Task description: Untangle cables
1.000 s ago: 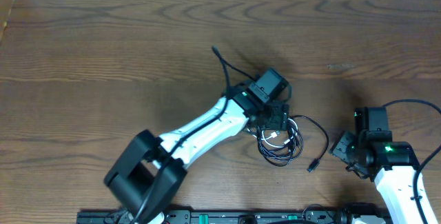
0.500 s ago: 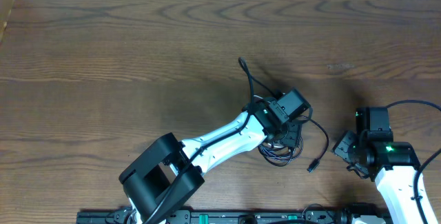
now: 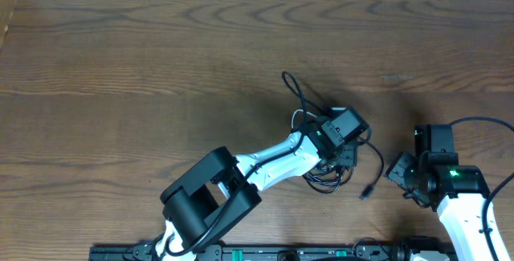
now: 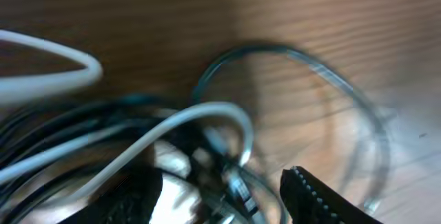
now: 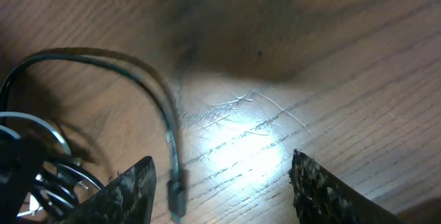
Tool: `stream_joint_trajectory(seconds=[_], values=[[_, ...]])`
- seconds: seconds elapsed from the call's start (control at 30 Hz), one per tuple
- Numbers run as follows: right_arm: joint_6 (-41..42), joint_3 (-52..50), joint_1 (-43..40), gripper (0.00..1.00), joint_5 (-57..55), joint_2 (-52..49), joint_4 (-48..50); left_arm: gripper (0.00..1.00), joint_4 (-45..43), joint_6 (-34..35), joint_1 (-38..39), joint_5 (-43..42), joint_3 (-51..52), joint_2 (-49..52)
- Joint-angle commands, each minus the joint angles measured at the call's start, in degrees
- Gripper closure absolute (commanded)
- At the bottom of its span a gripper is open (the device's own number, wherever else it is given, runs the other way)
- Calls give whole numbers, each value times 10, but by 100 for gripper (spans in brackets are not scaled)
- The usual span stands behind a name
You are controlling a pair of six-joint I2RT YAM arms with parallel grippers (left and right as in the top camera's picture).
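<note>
Left arm [image 3: 273, 157] has swung right since a second ago, so the left claw [image 4: 220, 200] now sits on top of the cable bundle [image 3: 325, 179]. The right arm [image 3: 458, 197] hasn't budged.

Left claw: jaws part open, with the white cord [image 4: 172, 124] and dark strands bunched in the gap. Can't tell whether it pinches them or just straddles them.

Right claw [image 5: 220, 189]: jaws well apart, holding nothing, bare bench [image 3: 120, 68] under it.

The cable bundle lies on the bench near the front edge, mostly hidden under the left claw. The black cord [image 5: 148, 79] arcs out of it toward the right claw and ends in a small plug [image 3: 365, 190] lying flat between the two claws. The left arm's own thick wire [image 3: 293, 88] loops up behind its wrist.

The left arm is stretched low and diagonal from the front. The right arm is folded by the front-right corner, its claw facing the bundle.
</note>
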State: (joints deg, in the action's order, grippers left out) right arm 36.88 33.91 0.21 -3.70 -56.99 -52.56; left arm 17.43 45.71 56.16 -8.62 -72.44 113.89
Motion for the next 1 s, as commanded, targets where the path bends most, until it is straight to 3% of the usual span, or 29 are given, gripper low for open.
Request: stream_joint_trajectory(seconds=[0.0,0.13,0.3,0.4,0.6,0.73,0.97], values=[[8,0,-3,41,7,0,2,46,-4,5,2,12,-2,27],[8,0,-3,41,7,0,4,74,-4,-22,-2,12,-2,22],[8,0,-3,41,7,0,9,91,5,-40,-16,11,-2,-9],[-4,0,-3,42,24,0,19,92,5,-55,-24,-2,-2,-43],[-179,0,-1,42,287,0,132,92,7,-78,-51,-123,-2,-128],[-253,0,-1,41,459,0,193,93,7,-83,-64,-205,-2,-148],[-268,0,-1,39,510,0,239,93,57,-148,-84,-302,-2,-150]])
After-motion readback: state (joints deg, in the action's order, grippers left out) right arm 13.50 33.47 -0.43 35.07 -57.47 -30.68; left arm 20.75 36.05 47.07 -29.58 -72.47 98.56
